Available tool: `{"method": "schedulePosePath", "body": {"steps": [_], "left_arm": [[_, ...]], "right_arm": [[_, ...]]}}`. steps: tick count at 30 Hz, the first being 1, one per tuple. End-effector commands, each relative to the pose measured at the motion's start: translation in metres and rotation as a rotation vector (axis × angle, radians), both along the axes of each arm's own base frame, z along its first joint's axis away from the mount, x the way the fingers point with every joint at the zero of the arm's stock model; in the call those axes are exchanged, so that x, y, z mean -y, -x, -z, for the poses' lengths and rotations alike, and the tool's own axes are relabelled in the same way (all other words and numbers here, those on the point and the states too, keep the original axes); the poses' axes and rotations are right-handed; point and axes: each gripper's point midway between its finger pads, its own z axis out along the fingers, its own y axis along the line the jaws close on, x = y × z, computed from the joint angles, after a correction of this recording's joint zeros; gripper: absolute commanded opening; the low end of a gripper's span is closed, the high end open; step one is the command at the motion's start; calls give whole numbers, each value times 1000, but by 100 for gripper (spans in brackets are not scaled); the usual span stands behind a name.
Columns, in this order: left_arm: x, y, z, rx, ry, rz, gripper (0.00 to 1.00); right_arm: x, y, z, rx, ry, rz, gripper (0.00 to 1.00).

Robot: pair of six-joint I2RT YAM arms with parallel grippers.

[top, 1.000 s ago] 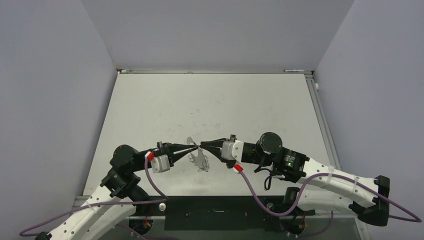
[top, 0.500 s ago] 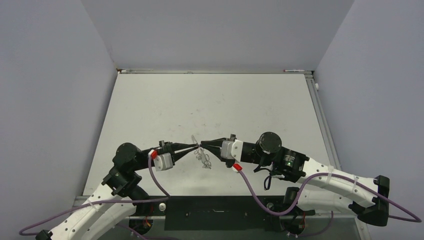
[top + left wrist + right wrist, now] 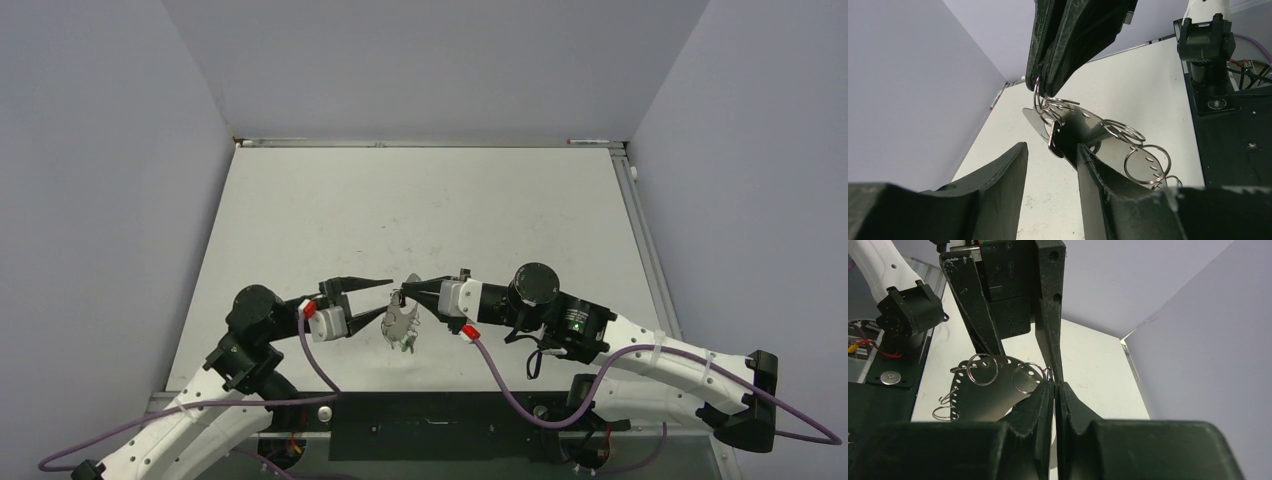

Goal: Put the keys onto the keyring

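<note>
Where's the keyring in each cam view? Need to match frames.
Top external: keyring, low centre of the frame.
Left wrist: keyring, centre of the frame.
Right wrist: keyring, left of centre.
Shared landmark: right end effector, shut on the keyring in all three views.

Both arms reach in low toward the middle, grippers basically nose to nose. Left arm (image 3: 215, 395) comes in from the left w/ its wrist roughly level, and the left gripper (image 3: 383, 297) has its jaws spread apart. Right arm (image 3: 650, 355) stretches in from the right; the right gripper (image 3: 402, 293) is pinched tight on the keyring (image 3: 1039, 102) wire, its tips just beside the left's fingertips.
</note>
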Motion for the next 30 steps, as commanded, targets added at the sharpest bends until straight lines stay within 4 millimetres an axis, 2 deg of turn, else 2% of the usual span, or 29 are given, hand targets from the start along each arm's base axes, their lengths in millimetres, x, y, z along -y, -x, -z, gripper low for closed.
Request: {"method": "schedulePosePath", "body": {"steps": [1, 14, 19, 30], "left_arm": [[-8, 3, -26, 77, 51, -22, 38], [-13, 19, -39, 146, 109, 19, 39], [-14, 18, -40, 137, 112, 10, 39], [-7, 12, -39, -3, 124, 12, 49]], "right_arm": [[2, 1, -32, 33, -82, -5, 5], [8, 1, -13, 7, -43, 10, 5], [11, 1, -10, -7, -44, 21, 5], [38, 7, -5, -75, -160, 64, 5]]}}
